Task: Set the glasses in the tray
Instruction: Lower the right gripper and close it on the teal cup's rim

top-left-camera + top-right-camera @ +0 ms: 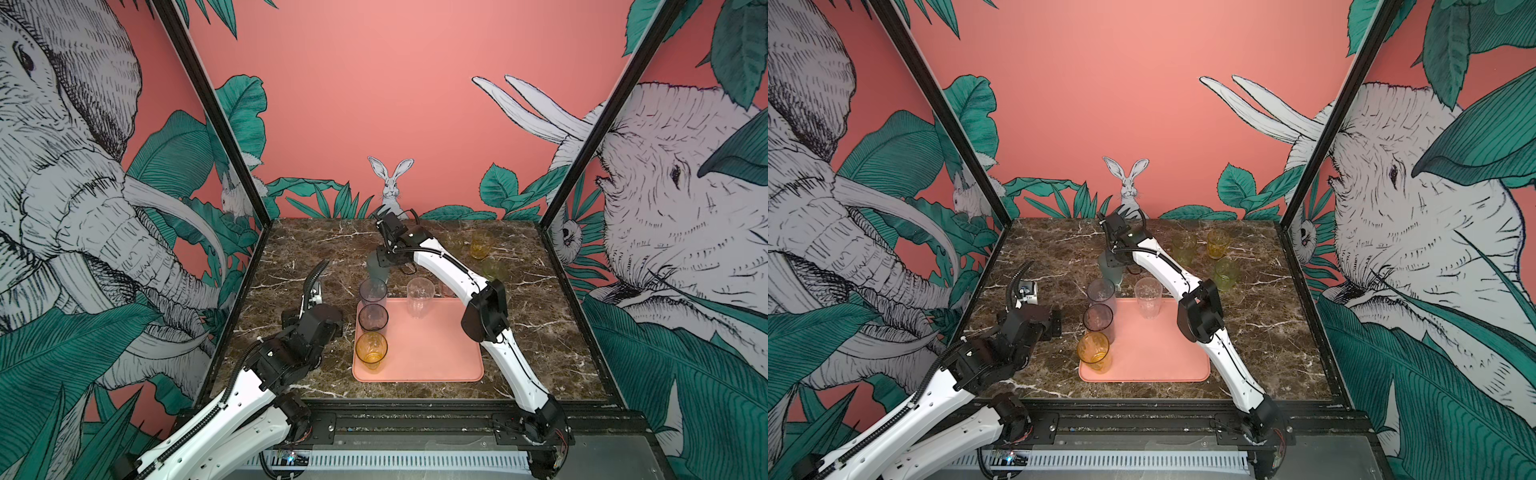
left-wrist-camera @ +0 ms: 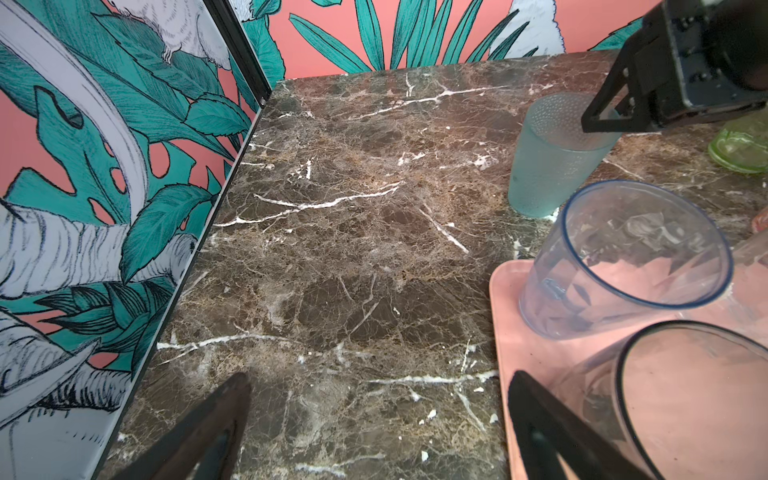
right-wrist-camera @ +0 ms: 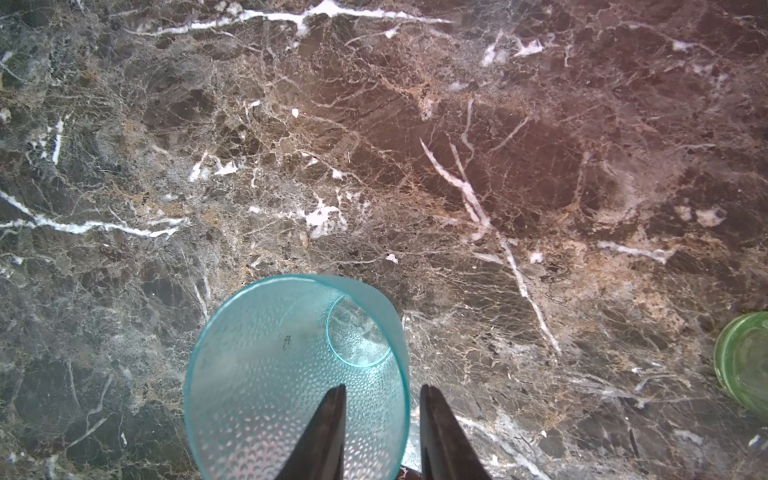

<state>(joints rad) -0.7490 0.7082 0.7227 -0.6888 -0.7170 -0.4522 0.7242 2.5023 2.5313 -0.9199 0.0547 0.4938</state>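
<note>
Top views and both wrist views. The left gripper point(image 2: 380, 376) hovered over the marble tabletop point(image 1: 540, 324) at the lower left of the top views, its claw spread wide and holding nothing. Just to its right, in the lower centre, lay the salmon-pink tray point(image 1: 436, 357). Three tumblers stood upright in a line along the tray's left edge. These were, in order, an amber tumbler point(image 1: 371, 349) at the near corner, a smoky grey tumbler point(image 1: 372, 318) behind it, and a tall bluish tumbler point(image 1: 372, 293) at the far corner. A tall clear tumbler point(image 1: 419, 297) stood near the middle of the tray's far edge.

Beyond the tray's far left corner, a dimpled teal-grey tumbler point(image 2: 552, 166) rested on the marble, off the tray. The right gripper point(image 3: 382, 388) reached down over its rim with one finger inside and one outside. The claw was partly spread, and a gap still showed beside the inner finger.

At the upper right of the tabletop, well apart from the tray, stood three short glasses. They were a yellow-green glass point(image 1: 1183, 245), a short amber glass point(image 1: 481, 244) and a green glass point(image 1: 494, 269).
</note>
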